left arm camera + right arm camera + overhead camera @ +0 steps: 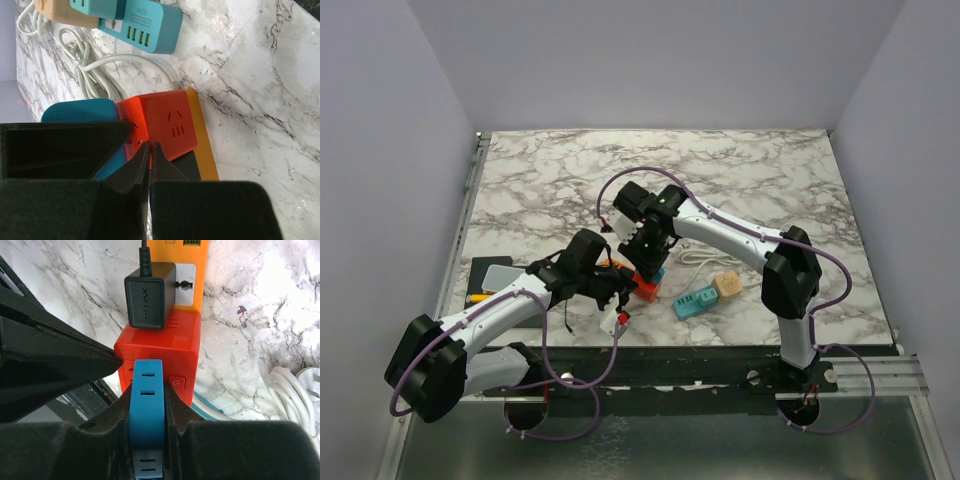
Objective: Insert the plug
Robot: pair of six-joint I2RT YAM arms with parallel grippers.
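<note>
My right gripper (147, 390) is shut on a blue plug (147, 412), whose front end sits against the face of a red socket cube (160, 347) beside its power button. The cube sits on an orange power strip (200, 270) that carries a black adapter (150, 295). My left gripper (150, 146) is shut with nothing between its tips, which touch the red cube (167, 122); the blue plug (80, 112) lies just left of them. From above, both grippers (617, 290) (648, 262) meet at the cube (646, 290) near the table's front edge.
A teal power strip (695, 300) and a peach socket cube (727, 286) lie right of the red cube, with a coiled white cable (700, 260) behind them. A black pad with small items (492, 277) lies at the front left.
</note>
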